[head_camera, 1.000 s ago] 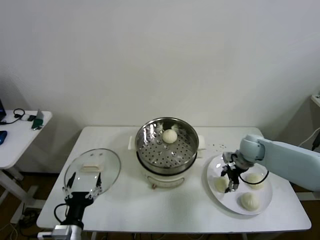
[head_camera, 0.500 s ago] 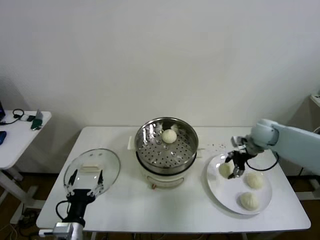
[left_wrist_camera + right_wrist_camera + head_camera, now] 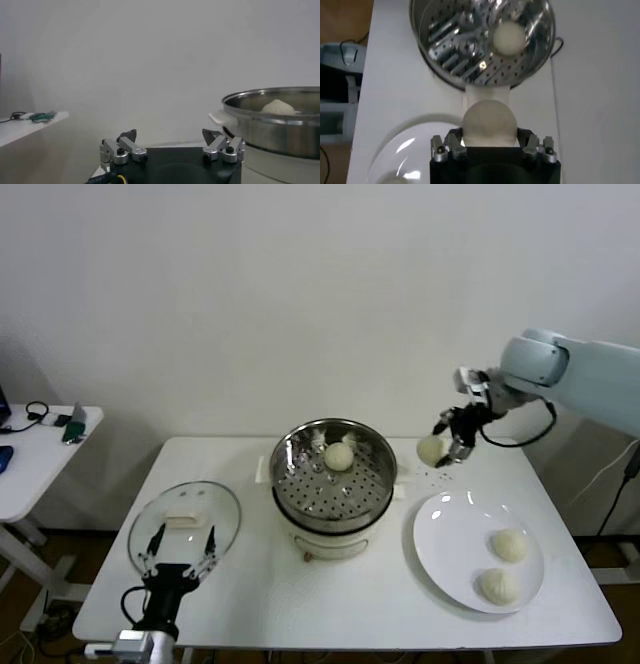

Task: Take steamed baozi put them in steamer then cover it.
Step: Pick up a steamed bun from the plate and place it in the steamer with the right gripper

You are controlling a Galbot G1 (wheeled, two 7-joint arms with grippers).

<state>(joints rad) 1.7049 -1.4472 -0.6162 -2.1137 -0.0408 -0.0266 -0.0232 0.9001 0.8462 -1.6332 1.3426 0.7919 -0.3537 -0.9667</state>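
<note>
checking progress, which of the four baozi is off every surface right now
The baozi clamped in the right gripper, held in the air between the steamer and the plate. One other lies on the steamer's tray; two rest on the plate.

Four steamed baozi: one in steamer (image 3: 339,455), one held aloft (image 3: 430,449), two on plate (image 3: 510,545) (image 3: 499,586), one steamer (image 3: 300,514), one cover (image 3: 184,519), one white plate (image 3: 445,544), two grippers (image 3: 447,442) (image 3: 178,553), two tables (image 3: 250,604) (image 3: 35,454)
</note>
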